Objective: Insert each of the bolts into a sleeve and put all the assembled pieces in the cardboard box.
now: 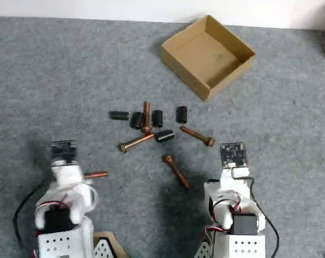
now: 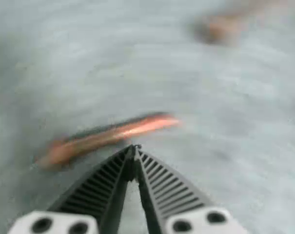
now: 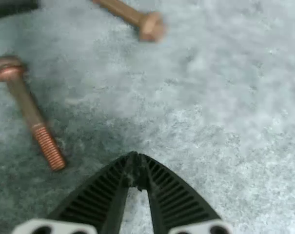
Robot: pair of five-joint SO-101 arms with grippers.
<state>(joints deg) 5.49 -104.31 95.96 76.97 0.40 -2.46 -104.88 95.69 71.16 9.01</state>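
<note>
In the left wrist view a bolt point(image 2: 108, 139) is smeared by blur, and a coppery shape point(image 2: 220, 27) farther off is too blurred to identify. In the right wrist view the picture's edge cuts off a dark sleeve point(image 3: 10, 6) and the shank of a second bolt point(image 3: 132, 15).

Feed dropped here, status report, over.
Left gripper, right gripper shut, empty. Bolts, sleeves loose on table, none in box. Nothing blocking.

My grey bench point(image 1: 38, 80)
A fuzzy, carpet-like covering spreads across everything I look down on. A white strip point(image 1: 98, 7) borders the far side, and the light is even, with soft shadows.
</note>
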